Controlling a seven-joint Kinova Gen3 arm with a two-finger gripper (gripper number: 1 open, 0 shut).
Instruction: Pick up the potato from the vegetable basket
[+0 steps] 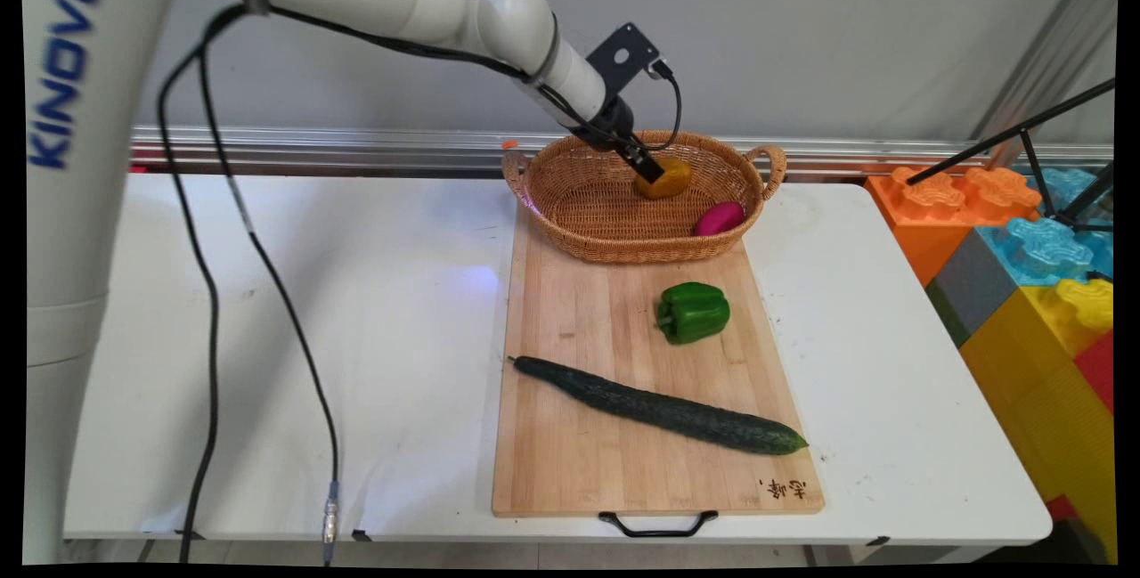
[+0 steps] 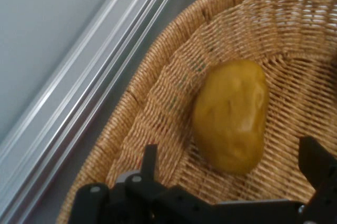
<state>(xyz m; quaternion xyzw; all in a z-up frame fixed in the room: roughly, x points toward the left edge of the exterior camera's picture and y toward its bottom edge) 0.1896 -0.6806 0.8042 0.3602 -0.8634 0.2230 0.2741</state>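
My gripper (image 1: 655,173) (image 2: 231,153) reaches down into a wicker basket (image 1: 579,213) (image 2: 158,92) at the far end of a wooden cutting board (image 1: 570,462). Its fingers stand open, wide apart, and hold nothing. Just beyond the fingertips a yellow-brown potato (image 1: 670,179) (image 2: 231,116) lies against the basket's inner wall, near the back rim. A magenta vegetable (image 1: 718,218) rests in the basket's right end.
A green bell pepper (image 1: 693,312) and a long dark cucumber (image 1: 659,406) lie on the board in front of the basket. Big coloured toy blocks (image 1: 1024,293) and black tripod legs (image 1: 1051,159) stand at the table's right. A metal rail (image 1: 356,146) runs along the wall.
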